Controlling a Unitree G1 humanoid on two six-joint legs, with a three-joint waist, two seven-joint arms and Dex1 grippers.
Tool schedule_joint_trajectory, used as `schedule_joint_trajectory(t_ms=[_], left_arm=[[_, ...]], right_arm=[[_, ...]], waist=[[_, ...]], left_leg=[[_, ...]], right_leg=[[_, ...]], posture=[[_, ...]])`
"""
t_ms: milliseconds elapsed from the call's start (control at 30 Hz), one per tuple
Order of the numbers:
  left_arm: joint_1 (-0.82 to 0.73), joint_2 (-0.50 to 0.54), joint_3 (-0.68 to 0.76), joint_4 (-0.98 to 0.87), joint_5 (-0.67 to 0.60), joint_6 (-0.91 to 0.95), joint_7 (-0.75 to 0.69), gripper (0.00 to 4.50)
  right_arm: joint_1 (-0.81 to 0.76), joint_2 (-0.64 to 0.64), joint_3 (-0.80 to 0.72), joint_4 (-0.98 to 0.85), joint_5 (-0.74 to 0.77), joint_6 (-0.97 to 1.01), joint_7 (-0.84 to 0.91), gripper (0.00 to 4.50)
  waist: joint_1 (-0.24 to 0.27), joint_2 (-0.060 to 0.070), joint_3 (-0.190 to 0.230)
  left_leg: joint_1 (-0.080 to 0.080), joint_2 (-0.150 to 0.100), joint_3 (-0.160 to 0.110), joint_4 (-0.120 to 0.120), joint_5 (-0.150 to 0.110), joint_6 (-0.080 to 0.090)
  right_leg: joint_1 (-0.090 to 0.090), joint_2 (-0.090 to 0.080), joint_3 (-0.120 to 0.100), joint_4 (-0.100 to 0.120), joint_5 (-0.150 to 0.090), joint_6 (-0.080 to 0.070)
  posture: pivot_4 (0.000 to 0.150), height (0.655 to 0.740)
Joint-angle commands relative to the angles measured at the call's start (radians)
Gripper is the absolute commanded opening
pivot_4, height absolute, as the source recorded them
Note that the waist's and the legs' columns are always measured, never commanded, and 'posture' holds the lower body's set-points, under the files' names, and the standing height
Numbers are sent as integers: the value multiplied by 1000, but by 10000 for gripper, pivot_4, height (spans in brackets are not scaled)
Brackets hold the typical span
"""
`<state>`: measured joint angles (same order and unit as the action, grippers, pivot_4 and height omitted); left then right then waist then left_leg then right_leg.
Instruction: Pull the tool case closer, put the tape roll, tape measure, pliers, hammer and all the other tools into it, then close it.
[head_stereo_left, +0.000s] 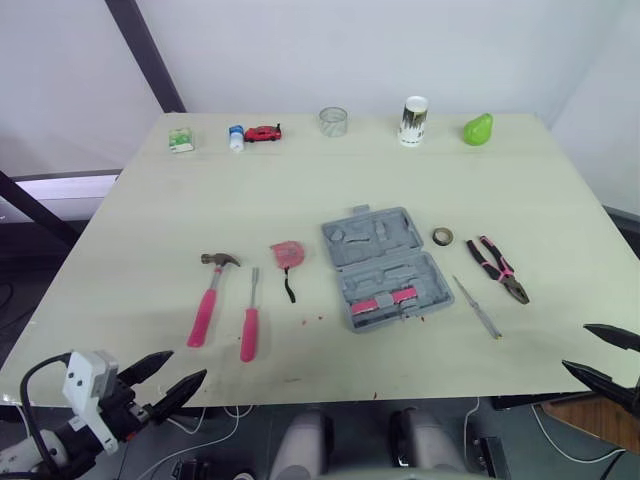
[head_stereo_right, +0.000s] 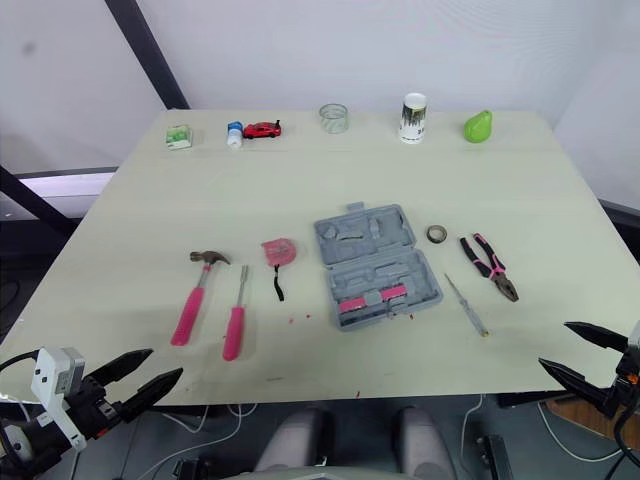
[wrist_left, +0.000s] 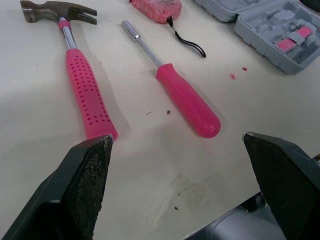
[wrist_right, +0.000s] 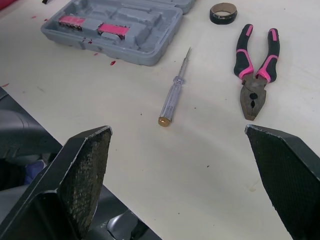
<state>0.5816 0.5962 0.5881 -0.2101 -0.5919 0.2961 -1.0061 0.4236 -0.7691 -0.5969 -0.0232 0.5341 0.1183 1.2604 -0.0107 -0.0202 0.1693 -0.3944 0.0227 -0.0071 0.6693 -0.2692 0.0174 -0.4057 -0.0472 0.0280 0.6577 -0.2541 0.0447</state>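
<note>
In the middle of the frame, on the pale table (head_stereo_left: 120, 250): grey tool case (head_stereo_left: 380, 264), lying open and flat, both moulded halves facing up, two pink pieces seated in the near half. Just right of the case, tape roll (head_stereo_left: 442, 236), small and dark, flat on the table, not touching the case. Further right, pliers (head_stereo_left: 497, 267) with black and pink handles, nose toward the lower right. Below the tape roll, between case and pliers, thin clear-handled screwdriver (head_stereo_left: 477, 306), touching neither.

Left of the case, pink tape measure (head_stereo_left: 286, 255), black strap trailing toward the lower edge. Further left, pink-handled screwdriver (head_stereo_left: 250, 320) and hammer (head_stereo_left: 209, 300), side by side, near but apart, handles toward the lower edge, hammer head at the upper end.

Along the top of the table, well apart from the tools: green box (head_stereo_left: 181, 139), small bottle (head_stereo_left: 236, 137), red toy car (head_stereo_left: 263, 132), glass (head_stereo_left: 333, 121), white can (head_stereo_left: 414, 120), green pear-shaped thing (head_stereo_left: 478, 129).

At the lower left corner, left gripper (head_stereo_left: 187, 365), fingers spread wide and holding nothing, at the table's near edge, near the hammer handle. At the lower right corner, right gripper (head_stereo_left: 577, 347), fingers likewise wide apart and empty, by the near edge below the pliers.
</note>
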Motion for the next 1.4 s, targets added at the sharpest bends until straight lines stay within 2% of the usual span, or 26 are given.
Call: schedule_joint_trajectory(t_ms=[33,133,300,367,533,567,600,633,667,767,800,867,900,933,967,1133,1400], left_arm=[[-13,14,4,-14,-13,19,15,44282],[-68,19,-8,-66,-50,67,45,44282],[-193,36,-64,-156,-41,112,123,44282],[-242,58,-94,-180,-47,168,157,44282],[-429,159,-205,-215,-65,311,189,44282],[-487,176,-244,-190,-57,338,186,44748],[-533,188,-277,-165,-43,351,182,40560],[-571,202,-317,-137,-24,349,161,39332],[-599,212,-348,-114,-7,343,144,37257],[-699,211,-442,-30,48,327,124,24109],[-731,204,-465,-5,62,325,124,18142],[-797,191,-513,47,92,339,131,9653],[-817,189,-531,64,103,343,131,7231],[-841,181,-546,87,114,342,130,2371],[-863,176,-564,109,128,341,128,586],[-944,142,-643,203,181,330,101,586],[-1044,56,-725,369,273,270,71,586]], right_arm=[[-19,-7,-16,-32,17,-4,-15,45000],[-86,15,21,-108,38,53,-105,45000],[-245,-6,130,-237,34,209,-270,45000],[-324,-37,200,-279,-20,262,-329,45000],[-680,-59,414,-210,-39,452,-376,45000],[-783,-41,467,-142,-43,492,-362,42512],[-863,-27,516,-84,-58,511,-344,39819],[-938,-8,573,-11,-100,504,-338,38608],[-990,5,620,48,-143,484,-331,34614],[-1129,53,747,246,-268,406,-304,21495],[-1166,67,778,303,-297,387,-288,14806],[-1232,98,833,412,-351,359,-261,6246],[-1254,109,850,453,-370,345,-247,3838],[-1279,122,868,499,-393,326,-237,8],[-1303,135,888,548,-417,307,-223,0],[-1401,190,969,766,-542,188,-180,0],[-1522,276,976,1020,-659,49,-203,0]], waist=[[0,0,0],[-1,0,0],[-1,0,0],[-3,1,0],[-1,1,1],[-1,0,0],[-2,0,0],[-3,1,1],[-3,1,1],[-4,1,1],[-4,1,1],[-1,1,1],[-1,1,1],[-2,1,1],[-2,1,1],[-6,1,1],[-11,2,1]], left_leg=[[0,0,0,0,0,0],[0,0,0,0,0,0],[1,0,0,1,0,0],[1,0,-1,2,0,0],[0,-2,-1,1,0,0],[-1,-2,-2,1,0,0],[-1,-1,-2,1,0,0],[-1,-2,-2,1,0,0],[-3,-4,-1,1,0,0],[-3,-4,-1,1,0,0],[-4,-4,0,1,0,0],[-6,-4,0,0,0,0],[-6,-4,0,-1,0,0],[-7,-5,0,0,0,0],[-8,-5,0,0,0,0],[-8,-5,0,0,1,-1],[-7,-5,0,1,1,-2]], right_leg=[[0,0,0,0,0,0],[0,0,0,1,0,0],[0,0,1,4,1,1],[0,1,1,4,2,3],[-1,1,1,4,3,3],[-2,1,0,4,3,3],[-2,1,0,4,3,4],[-2,1,0,4,3,4],[-4,1,0,5,3,4],[-4,1,0,5,3,3],[-4,1,-1,5,3,3],[-5,1,-2,3,3,3],[-5,1,-2,3,3,3],[-6,1,-2,3,3,3],[-7,1,-2,3,3,3],[-7,0,-2,4,3,4],[-7,1,-2,7,3,4]], posture=[[1500,7400],[1500,7400],[1500,7400],[1500,7400],[1500,7400],[1500,7400],[1500,7400],[1500,7400],[1500,7400],[1500,7400],[1500,7400],[1500,7400],[1500,7400],[1500,7400],[1500,7400],[1500,7400],[1500,7400]])
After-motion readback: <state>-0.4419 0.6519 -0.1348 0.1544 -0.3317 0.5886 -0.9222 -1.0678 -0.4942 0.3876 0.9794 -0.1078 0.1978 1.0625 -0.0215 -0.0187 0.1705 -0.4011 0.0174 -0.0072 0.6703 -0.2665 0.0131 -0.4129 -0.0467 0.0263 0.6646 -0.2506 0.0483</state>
